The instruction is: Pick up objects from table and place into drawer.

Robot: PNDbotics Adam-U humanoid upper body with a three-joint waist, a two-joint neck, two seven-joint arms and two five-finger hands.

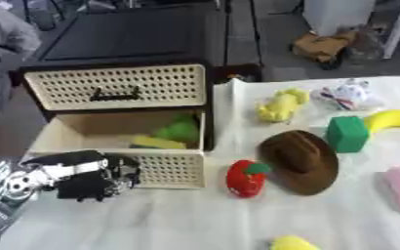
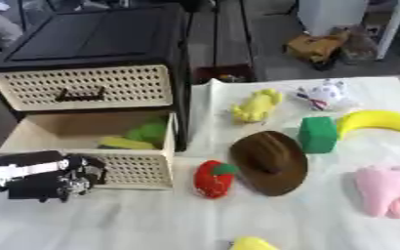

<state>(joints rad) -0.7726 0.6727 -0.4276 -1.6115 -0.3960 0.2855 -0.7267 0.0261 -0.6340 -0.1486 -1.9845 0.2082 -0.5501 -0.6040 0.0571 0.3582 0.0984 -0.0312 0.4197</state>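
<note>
We are seeing the left hand (image 1: 97,179) showing black, bulky finger housings, and its wrist (image 1: 34,177) showing silver metal segments with a round joint.

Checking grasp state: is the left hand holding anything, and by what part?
Cannot tell: the left hand sits curled at the open drawer's front panel; no object visible in it.
</note>
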